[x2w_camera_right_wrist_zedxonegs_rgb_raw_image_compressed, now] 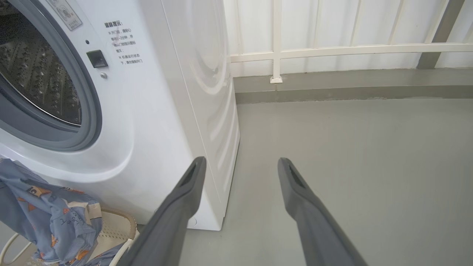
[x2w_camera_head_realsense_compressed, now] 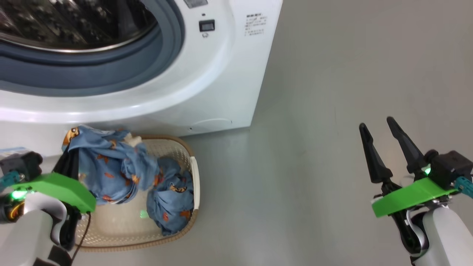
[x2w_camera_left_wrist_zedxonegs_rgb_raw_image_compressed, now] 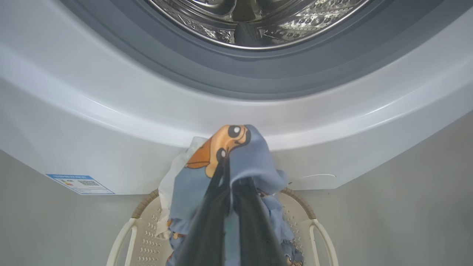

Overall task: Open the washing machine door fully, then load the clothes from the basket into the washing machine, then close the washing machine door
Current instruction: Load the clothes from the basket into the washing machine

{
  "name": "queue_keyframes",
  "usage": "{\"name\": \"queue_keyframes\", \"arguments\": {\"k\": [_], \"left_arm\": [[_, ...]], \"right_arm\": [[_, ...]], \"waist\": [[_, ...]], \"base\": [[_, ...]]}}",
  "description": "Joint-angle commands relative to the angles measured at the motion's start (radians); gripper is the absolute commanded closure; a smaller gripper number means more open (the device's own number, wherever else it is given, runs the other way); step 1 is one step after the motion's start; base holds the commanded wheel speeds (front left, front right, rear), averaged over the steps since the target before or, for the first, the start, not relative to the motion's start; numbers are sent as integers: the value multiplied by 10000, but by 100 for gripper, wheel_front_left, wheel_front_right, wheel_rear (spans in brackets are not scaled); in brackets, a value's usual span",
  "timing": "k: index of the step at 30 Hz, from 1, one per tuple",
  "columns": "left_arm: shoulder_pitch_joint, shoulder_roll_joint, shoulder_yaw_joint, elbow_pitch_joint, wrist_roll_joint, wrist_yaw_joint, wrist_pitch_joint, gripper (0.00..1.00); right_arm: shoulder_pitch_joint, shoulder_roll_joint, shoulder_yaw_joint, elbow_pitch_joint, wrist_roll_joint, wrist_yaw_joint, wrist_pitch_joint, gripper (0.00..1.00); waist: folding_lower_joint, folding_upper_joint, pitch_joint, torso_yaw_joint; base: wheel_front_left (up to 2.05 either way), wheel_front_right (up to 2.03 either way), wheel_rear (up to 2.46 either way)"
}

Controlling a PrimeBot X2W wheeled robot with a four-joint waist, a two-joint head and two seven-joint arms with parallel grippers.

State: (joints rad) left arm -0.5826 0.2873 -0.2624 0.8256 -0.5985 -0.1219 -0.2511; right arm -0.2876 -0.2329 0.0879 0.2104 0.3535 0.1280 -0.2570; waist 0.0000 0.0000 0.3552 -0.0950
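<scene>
While our left gripper (x2w_camera_left_wrist_zedxonegs_rgb_raw_image_compressed: 230,173) is pinched tight on the clothes (x2w_camera_head_realsense_compressed: 118,166) above the basket (x2w_camera_head_realsense_compressed: 194,177) at seven o'clock, we should lift them clear of the washing machine (x2w_camera_head_realsense_compressed: 221,74) and its grey seal (x2w_camera_head_realsense_compressed: 92,74) toward twelve. Our right gripper (x2w_camera_head_realsense_compressed: 376,123) hangs spread wide and empty at four.

The floor (x2w_camera_head_realsense_compressed: 332,111) is plain grey and smooth, with a faint sheen and a few thin dark marks. In the right wrist view it runs back to a low grey kerb (x2w_camera_right_wrist_zedxonegs_rgb_raw_image_compressed: 351,85) along the foot of the wall (x2w_camera_right_wrist_zedxonegs_rgb_raw_image_compressed: 332,22). The wall is white, ribbed with upright panels. A cream rail (x2w_camera_right_wrist_zedxonegs_rgb_raw_image_compressed: 369,49) crosses it level, met by a cream upright (x2w_camera_right_wrist_zedxonegs_rgb_raw_image_compressed: 276,37) that ends in a small foot (x2w_camera_right_wrist_zedxonegs_rgb_raw_image_compressed: 275,79) on the kerb. A grey post (x2w_camera_right_wrist_zedxonegs_rgb_raw_image_compressed: 439,33) leans at the far right. The light is soft and even.
</scene>
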Motion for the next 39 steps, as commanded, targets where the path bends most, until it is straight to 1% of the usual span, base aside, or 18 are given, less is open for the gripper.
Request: {"name": "queue_keyframes", "arguments": {"k": [1, 3, 5, 6, 16, 21, 27, 33, 39], "left_arm": [[353, 356, 578, -573, 300, 74, -105, 100], [529, 319, 736, -835, 429, 94, -105, 100], [1139, 187, 1178, -1667, 851, 157, -106, 100], [1139, 187, 1178, -1667, 851, 157, -106, 100], [3398, -308, 2349, -4446, 2152, 319, -106, 100], [4526, -602, 2861, -5756, 2631, 396, -106, 100], [5794, -1090, 3344, -7127, 3060, 526, -106, 100], [6281, -1545, 3591, -7687, 3200, 497, -106, 100], [5868, -1701, 3779, -7693, 3180, 347, -106, 100]], "right_arm": [[349, -173, 103, -199, 51, 27, -48, 0], [424, -196, 69, -204, 56, 27, -48, 0], [657, -263, -27, -212, 66, 27, -48, 0], [657, -263, -27, -212, 66, 27, -48, 0], [1423, -457, -327, -272, 98, 27, -48, 0], [1701, -487, -450, -346, 106, 27, -48, 0], [1929, -474, -618, -457, 85, 27, -48, 0], [2017, -414, -720, -559, 46, 27, -48, 0], [1920, -294, -741, -607, -7, 27, -48, 0]], "waist": [[0, 0, -521, 183], [0, 0, -614, 200], [0, 0, -920, 245], [0, 0, -920, 245], [0, 0, -1775, 371], [0, 0, -1983, 367], [0, 0, -2073, 296], [0, 0, -2004, 255], [0, 0, -1792, 216]], "base": [[0, 0, 0], [0, 0, 0], [0, 0, 0], [0, 0, 0], [0, 0, 0], [0, 0, 0], [0, 0, 0], [0, 0, 0], [0, 0, 0]]}}
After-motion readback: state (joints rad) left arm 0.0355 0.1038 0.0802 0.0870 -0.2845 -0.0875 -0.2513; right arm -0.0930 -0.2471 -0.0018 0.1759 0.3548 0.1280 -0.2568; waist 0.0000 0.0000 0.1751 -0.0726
